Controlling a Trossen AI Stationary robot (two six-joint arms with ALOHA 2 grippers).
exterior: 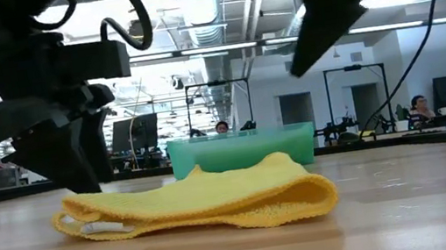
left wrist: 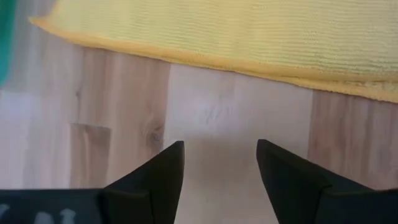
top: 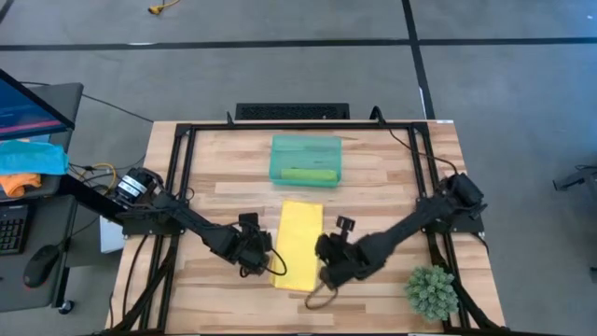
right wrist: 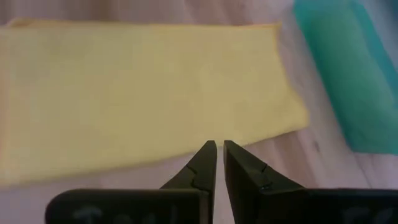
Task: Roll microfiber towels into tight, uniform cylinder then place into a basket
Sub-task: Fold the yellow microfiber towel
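Note:
The yellow microfiber towel [top: 298, 245] lies flat on the wooden table as a long folded strip, its rounded fold [exterior: 305, 197] along the right long side. My left gripper [left wrist: 221, 162] stands open just beside the strip's left long edge, low over bare wood, with nothing between its fingers. My right gripper [right wrist: 219, 149] is shut and empty, raised above the strip's right side. The teal basket [top: 276, 157] sits at the far centre with a lime green rolled towel [top: 308, 175] lying inside it.
A small green artificial plant [top: 431, 291] stands at the near right corner. A black frame [top: 187, 140] runs around the table's edges. Blue and orange cloths [top: 28, 163] lie on a side desk off to the left. Bare wood lies between the yellow towel and the basket.

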